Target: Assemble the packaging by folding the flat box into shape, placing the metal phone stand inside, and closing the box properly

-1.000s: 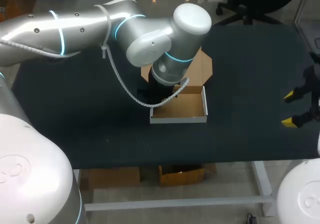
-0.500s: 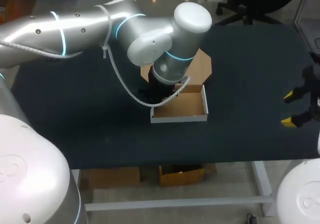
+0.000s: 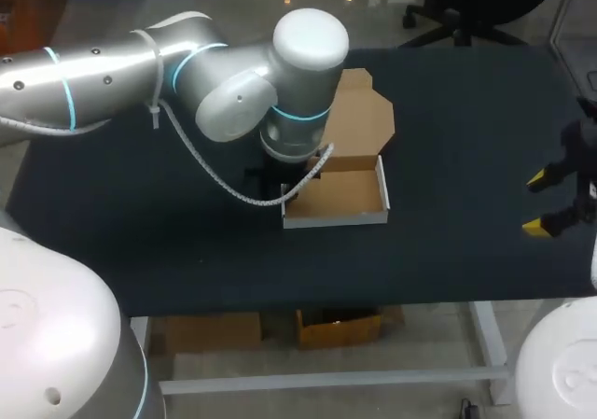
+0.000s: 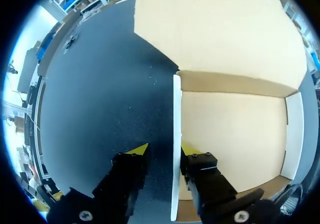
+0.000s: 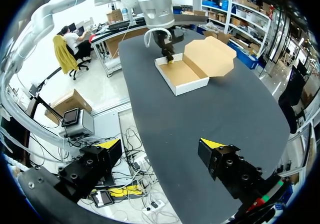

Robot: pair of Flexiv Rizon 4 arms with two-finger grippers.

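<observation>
The left gripper [image 4: 161, 151] stands partly open astride one white side wall of the shallow brown cardboard box [image 4: 235, 134], one finger inside and one outside. The right gripper [image 5: 162, 143] gapes wide, with the box well ahead of it on the black table [image 5: 210, 109].

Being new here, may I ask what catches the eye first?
The big silver left arm stretches over the table's middle, its left gripper open astride one white wall of the cardboard box. The box is empty, lid laid back; the right gripper hangs open at the table's right edge.
</observation>
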